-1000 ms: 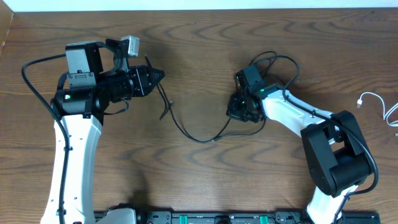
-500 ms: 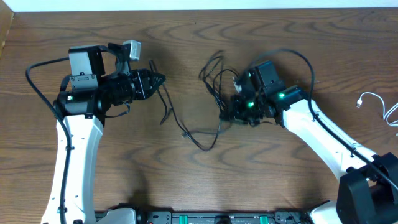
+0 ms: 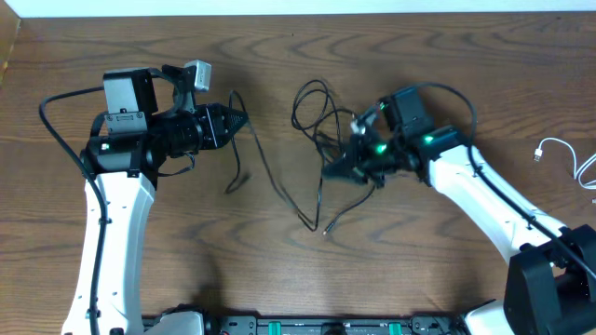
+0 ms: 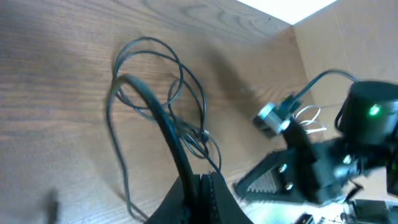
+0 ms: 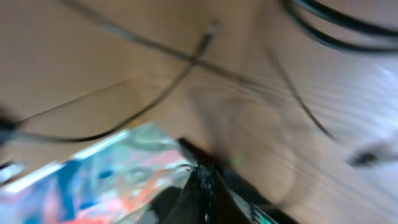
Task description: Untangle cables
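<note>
Two thin black cables (image 3: 312,104) loop and cross in a tangle at the table's middle. My left gripper (image 3: 242,119) is shut on one black cable (image 4: 163,127), which rises from between its jaws (image 4: 202,186) to the loops. One loose end (image 3: 231,186) hangs below it. My right gripper (image 3: 333,169) is shut at the tangle's right side, with black strands running into it. In the blurred right wrist view its jaws (image 5: 205,180) are pressed together, and a thin black cable (image 5: 155,106) crosses the wood beyond. A plug end (image 3: 324,228) lies lower down. The white cable (image 3: 559,149) lies at the far right edge.
The thick black robot cable (image 3: 56,130) arcs beside the left arm. The right arm (image 4: 336,155) with its green light shows in the left wrist view. A dark rail (image 3: 307,326) runs along the front edge. Bare wooden table (image 3: 279,56) surrounds the tangle.
The right gripper has moved left and up with the tangle. The loops have spread toward the upper middle. The slack strand now hangs lower, and the loose end by the left gripper has swung left.
</note>
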`<control>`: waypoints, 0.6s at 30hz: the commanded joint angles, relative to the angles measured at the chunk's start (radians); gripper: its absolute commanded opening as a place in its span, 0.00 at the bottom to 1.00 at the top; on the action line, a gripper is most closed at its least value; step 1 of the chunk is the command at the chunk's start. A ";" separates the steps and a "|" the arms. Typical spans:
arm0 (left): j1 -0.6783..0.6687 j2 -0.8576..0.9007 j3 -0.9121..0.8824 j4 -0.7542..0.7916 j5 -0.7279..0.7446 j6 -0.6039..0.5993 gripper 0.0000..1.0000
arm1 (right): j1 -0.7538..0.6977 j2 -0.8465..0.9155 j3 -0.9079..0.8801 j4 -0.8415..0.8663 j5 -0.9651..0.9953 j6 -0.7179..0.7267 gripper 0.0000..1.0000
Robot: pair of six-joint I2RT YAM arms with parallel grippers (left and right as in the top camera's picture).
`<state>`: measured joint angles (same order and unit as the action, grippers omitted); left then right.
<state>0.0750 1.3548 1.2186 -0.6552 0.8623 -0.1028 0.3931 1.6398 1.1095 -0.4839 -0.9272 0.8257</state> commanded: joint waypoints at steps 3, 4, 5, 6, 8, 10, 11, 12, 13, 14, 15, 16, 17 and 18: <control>-0.002 -0.002 -0.005 -0.002 0.016 0.001 0.08 | 0.022 0.002 0.001 0.017 -0.222 -0.109 0.02; -0.002 -0.002 -0.005 -0.002 0.016 0.001 0.08 | 0.032 0.002 0.001 -0.007 -0.179 -0.129 0.02; -0.002 -0.002 -0.005 -0.002 0.016 0.001 0.08 | 0.044 0.002 0.001 -0.052 -0.087 -0.132 0.01; -0.002 -0.002 -0.005 -0.002 0.016 0.001 0.08 | 0.052 0.002 0.001 -0.090 0.017 -0.132 0.02; -0.002 -0.002 -0.005 -0.002 0.016 0.001 0.08 | 0.064 0.002 0.001 -0.115 0.208 -0.138 0.02; -0.002 -0.002 -0.005 -0.002 0.016 0.001 0.08 | 0.078 0.002 0.001 -0.119 0.424 -0.164 0.02; -0.002 -0.002 -0.005 -0.002 0.016 0.001 0.08 | 0.085 0.002 0.001 -0.119 0.509 -0.182 0.02; -0.002 -0.002 -0.005 -0.002 0.016 0.001 0.08 | 0.091 0.002 0.001 -0.119 0.576 -0.222 0.15; -0.002 -0.002 -0.005 -0.002 0.015 0.001 0.08 | 0.094 0.002 0.001 -0.119 0.607 -0.259 0.24; -0.002 -0.002 -0.005 -0.002 0.014 0.001 0.08 | 0.097 0.002 0.001 -0.121 0.627 -0.285 0.30; -0.002 -0.002 -0.005 -0.002 0.002 0.001 0.08 | 0.105 0.007 0.000 -0.134 0.679 -0.304 0.32; -0.002 -0.002 -0.005 -0.002 -0.011 0.001 0.08 | 0.116 0.022 -0.005 -0.140 0.727 -0.304 0.33; -0.002 -0.002 -0.005 -0.002 -0.016 0.001 0.08 | 0.123 0.035 -0.010 -0.140 0.735 -0.304 0.34; -0.002 -0.002 -0.005 -0.002 -0.017 0.000 0.08 | 0.131 0.050 -0.013 -0.140 0.734 -0.304 0.34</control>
<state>0.0750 1.3548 1.2186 -0.6548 0.8577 -0.1040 0.4885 1.6451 1.1095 -0.6178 -0.3325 0.5770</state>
